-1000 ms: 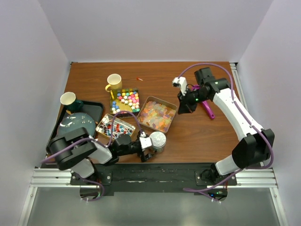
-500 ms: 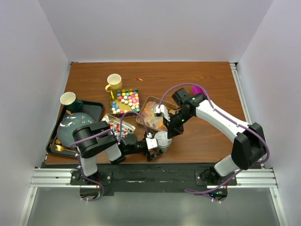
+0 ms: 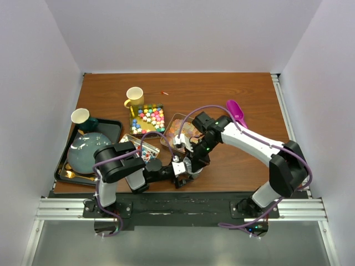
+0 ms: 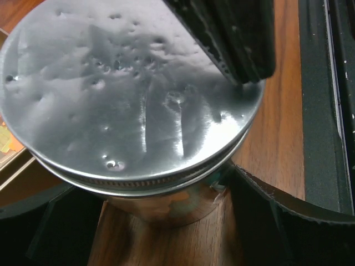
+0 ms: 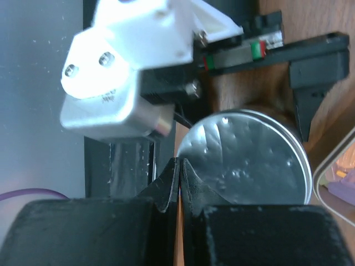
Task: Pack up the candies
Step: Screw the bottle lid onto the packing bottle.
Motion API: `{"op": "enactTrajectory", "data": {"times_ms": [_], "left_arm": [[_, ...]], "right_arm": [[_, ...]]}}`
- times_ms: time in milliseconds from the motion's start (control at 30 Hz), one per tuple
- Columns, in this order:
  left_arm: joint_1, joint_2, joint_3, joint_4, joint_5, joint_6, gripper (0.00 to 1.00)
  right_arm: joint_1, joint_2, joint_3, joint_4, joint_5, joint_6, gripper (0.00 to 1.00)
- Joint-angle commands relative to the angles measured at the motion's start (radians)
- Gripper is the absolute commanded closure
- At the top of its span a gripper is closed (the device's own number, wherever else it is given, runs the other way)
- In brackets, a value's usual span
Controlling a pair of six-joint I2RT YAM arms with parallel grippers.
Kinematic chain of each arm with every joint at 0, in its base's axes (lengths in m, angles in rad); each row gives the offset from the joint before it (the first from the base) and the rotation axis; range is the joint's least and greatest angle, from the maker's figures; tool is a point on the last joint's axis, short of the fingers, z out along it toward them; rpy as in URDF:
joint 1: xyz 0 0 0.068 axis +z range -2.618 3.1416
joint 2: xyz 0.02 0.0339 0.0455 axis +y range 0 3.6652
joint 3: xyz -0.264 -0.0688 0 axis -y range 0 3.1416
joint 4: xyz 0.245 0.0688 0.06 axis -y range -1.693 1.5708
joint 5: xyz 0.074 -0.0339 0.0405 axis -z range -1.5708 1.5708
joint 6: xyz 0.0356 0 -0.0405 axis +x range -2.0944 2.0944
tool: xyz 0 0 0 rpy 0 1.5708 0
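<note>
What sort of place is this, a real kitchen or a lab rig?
Probably a lab robot test cell, not a home. Plain white enclosure walls box in a brown wooden tabletop, an aluminium frame rail runs along its near edge, and bright multicoloured candy balls sit staged in a tin.

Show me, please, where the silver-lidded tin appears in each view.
Top external: the silver-lidded tin sits at the near table edge, centre, largely hidden.
Left wrist: its lid fills most of the frame.
Right wrist: lower right of centre.
Shared landmark: the orange-pink candy tray beside it, seen at the left edge and the right edge.
</note>
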State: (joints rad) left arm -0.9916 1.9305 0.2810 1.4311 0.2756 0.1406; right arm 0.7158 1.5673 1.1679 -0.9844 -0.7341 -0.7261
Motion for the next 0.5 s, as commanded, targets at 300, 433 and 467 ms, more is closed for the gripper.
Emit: {"op": "enactTrajectory", "data": {"times_ms": [300,433,467], "left_arm": [[-0.001,0.053,0.001,0.152,-0.018,0.014,0.35],[-0.001,0.056,0.001,0.149,-0.018,0.014,0.36],[-0.001,0.056,0.001,0.147,-0.018,0.013,0.36]], "right_arm": [[-0.015,0.079,0.036,0.087,0.139,0.065,1.00],[-0.061,0.129,0.069,0.073,0.145,0.071,1.00],[-0.071,0.131,0.065,0.072,0.156,0.062,1.00]]}}
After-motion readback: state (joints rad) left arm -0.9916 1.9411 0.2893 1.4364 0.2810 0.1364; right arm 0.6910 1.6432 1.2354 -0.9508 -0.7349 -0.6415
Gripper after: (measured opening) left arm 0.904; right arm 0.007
